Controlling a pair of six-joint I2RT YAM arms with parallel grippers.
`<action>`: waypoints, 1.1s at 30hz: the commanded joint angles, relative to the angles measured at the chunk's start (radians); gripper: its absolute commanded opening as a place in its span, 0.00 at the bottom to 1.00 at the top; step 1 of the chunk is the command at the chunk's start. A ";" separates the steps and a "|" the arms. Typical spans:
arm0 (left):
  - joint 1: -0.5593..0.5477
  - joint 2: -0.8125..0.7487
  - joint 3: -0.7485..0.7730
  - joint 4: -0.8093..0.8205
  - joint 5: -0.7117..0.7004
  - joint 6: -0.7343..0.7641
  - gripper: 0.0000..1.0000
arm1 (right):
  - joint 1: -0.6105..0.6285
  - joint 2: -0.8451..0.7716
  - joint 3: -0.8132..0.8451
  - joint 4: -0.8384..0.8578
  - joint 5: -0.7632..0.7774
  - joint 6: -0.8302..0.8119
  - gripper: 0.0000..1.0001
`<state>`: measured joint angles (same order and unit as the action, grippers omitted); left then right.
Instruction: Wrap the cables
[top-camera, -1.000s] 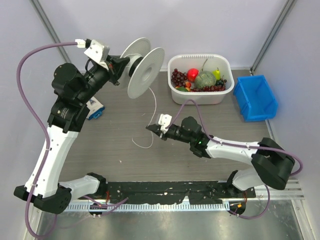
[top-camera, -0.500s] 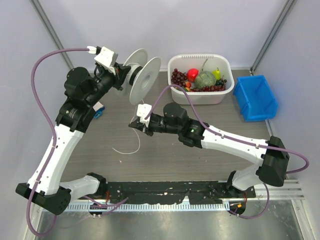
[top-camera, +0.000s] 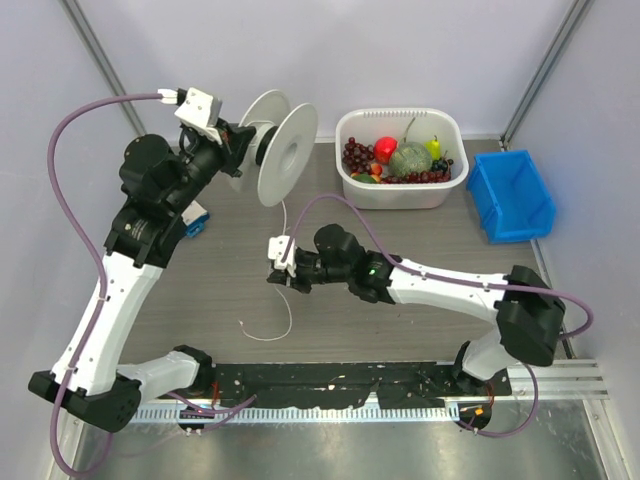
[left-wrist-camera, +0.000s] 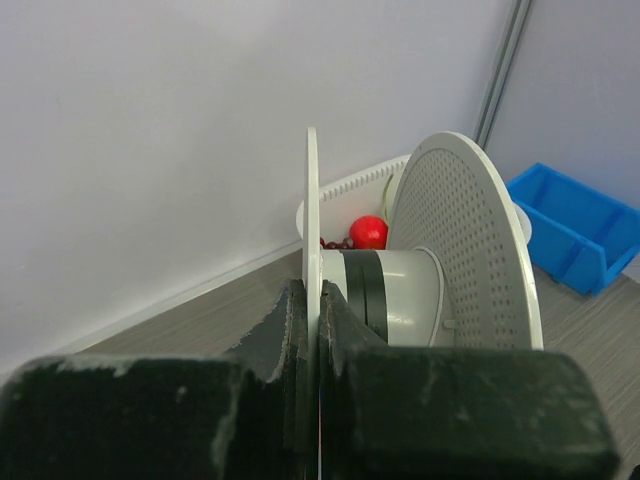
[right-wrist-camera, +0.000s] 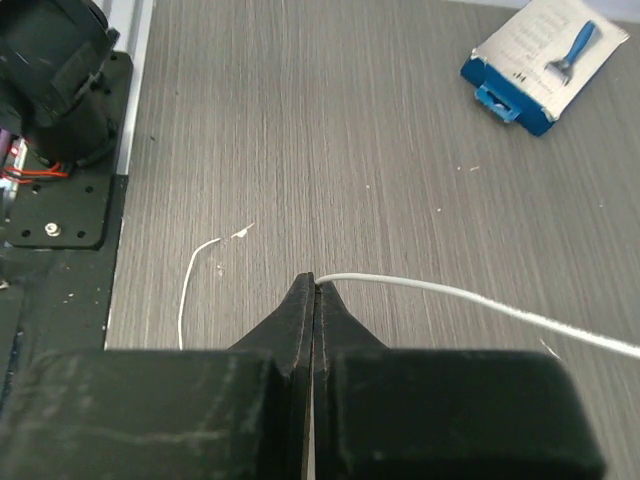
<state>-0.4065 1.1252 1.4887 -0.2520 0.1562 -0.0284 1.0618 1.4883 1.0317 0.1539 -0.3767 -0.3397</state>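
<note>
Cable (right-wrist-camera: 470, 297) is being pinched by the right gripper (right-wrist-camera: 313, 284) — seemingly for guiding onto the spool (top-camera: 287, 148) the left gripper (left-wrist-camera: 318, 300) is clamping.

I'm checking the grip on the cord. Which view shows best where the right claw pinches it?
The right wrist view: the right claw pinches the cord at its tips. The top view shows the cord's whole run down from the spool, but the pinch is tiny. The left wrist view shows the spool but no cord.
</note>
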 joint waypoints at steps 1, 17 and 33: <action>-0.005 -0.036 0.065 0.092 -0.033 -0.080 0.00 | 0.000 0.062 0.050 0.107 -0.005 -0.044 0.01; -0.005 -0.074 -0.076 0.085 -0.148 -0.071 0.00 | 0.104 0.073 0.306 0.016 0.041 -0.084 0.00; -0.011 -0.125 -0.229 0.082 -0.054 0.087 0.00 | 0.060 -0.106 0.372 -0.146 0.088 -0.073 0.01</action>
<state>-0.4107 1.0489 1.2575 -0.2695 0.0586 0.0116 1.1542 1.4296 1.3365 0.0738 -0.3202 -0.3977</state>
